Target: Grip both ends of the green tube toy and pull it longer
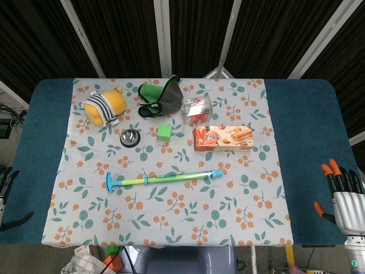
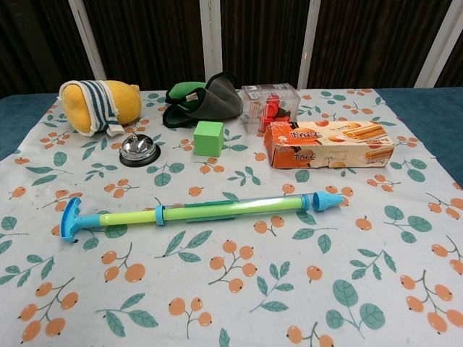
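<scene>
The green tube toy (image 1: pixel 163 180) is lying flat along the counter (image 1: pixel 308 148) toward its near edge, untouched. The right hand (image 1: pixel 344 194) is hovering off the near right corner, fingers spread and empty. The left hand (image 1: pixel 7 197) is showing at the near left edge; it is open and empty.

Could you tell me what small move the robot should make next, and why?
Probably bring both hands in toward the tube toy. The left hand and right hand sit open at the table's outer edges, holding nothing, while the toy lies untouched between them, its T-handle end to the left and its nozzle end to the right.
</scene>
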`<state>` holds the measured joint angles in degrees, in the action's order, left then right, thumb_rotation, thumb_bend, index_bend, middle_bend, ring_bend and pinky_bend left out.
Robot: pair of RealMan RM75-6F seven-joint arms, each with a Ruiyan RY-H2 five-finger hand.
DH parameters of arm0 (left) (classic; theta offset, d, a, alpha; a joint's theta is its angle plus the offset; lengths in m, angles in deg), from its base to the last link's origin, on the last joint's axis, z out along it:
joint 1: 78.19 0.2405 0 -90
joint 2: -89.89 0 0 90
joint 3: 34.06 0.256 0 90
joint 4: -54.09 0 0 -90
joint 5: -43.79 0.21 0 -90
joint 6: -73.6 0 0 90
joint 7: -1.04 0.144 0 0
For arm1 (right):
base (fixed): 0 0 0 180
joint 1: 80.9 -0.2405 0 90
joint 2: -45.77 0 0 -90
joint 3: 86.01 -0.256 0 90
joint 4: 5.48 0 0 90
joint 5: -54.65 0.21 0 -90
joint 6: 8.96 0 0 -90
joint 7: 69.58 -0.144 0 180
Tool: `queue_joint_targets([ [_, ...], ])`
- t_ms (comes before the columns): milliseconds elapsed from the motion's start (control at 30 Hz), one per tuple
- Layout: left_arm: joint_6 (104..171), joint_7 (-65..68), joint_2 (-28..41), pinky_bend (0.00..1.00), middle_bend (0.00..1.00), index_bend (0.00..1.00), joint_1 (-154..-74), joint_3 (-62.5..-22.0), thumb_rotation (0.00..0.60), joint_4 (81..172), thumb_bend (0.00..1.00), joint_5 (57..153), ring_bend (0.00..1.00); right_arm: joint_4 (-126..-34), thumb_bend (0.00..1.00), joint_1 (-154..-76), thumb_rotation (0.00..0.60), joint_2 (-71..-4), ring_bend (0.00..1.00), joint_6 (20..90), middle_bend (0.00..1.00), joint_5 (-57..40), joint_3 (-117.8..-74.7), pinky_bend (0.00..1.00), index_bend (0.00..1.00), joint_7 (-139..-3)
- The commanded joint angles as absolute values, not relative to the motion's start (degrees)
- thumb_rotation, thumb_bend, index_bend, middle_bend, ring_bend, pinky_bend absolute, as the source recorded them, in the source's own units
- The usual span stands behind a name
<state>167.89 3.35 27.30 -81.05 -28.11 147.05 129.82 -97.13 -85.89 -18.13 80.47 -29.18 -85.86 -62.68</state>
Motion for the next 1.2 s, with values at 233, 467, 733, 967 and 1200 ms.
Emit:
queue_joint_targets([
  [233,166.5,3.5,27.5,0.0,0.0,0.03,-80.6,-28.8,0.6,147.5,0.13,129.6,0.0,-97.3,0.31,-85.9,0.6,-18.2,0.0,79.8,0.0,-30.5,-86.0,0.0,0.0,-62.6],
  [467,163.6,5.2,27.5,0.0,0.0,0.08,-81.7,-29.8,0.6,149.3,0.13,128.8,0.0,-97.6,0.31,-85.8,0.6,-18.3,0.0,79.1,0.0,-31.3,-85.8,0.0,0.0,-62.2],
  [733,156.6,13.4,26.3,0.0,0.05,0.26,-86.4,-33.0,0.6,155.1,0.22,125.8,0.0,-97.5,0.31,-85.5,0.6,-18.0,0.0,78.7,0.0,-31.3,-86.2,0.0,0.0,-63.2],
  [967,149.0,25.8,20.7,0.0,0.08,0.36,-92.8,-37.7,0.6,159.7,0.28,118.2,0.0,-97.6,0.31,-85.6,0.6,-17.9,0.0,78.1,0.0,-32.1,-86.0,0.0,0.0,-63.1],
  [1200,145.6,42.1,9.9,0.0,0.1,0.4,-99.4,-42.2,0.6,160.2,0.28,105.5,0.0,-98.0,0.31,-85.5,0.6,-17.5,0.0,77.6,0.0,-32.0,-86.3,0.0,0.0,-64.3],
])
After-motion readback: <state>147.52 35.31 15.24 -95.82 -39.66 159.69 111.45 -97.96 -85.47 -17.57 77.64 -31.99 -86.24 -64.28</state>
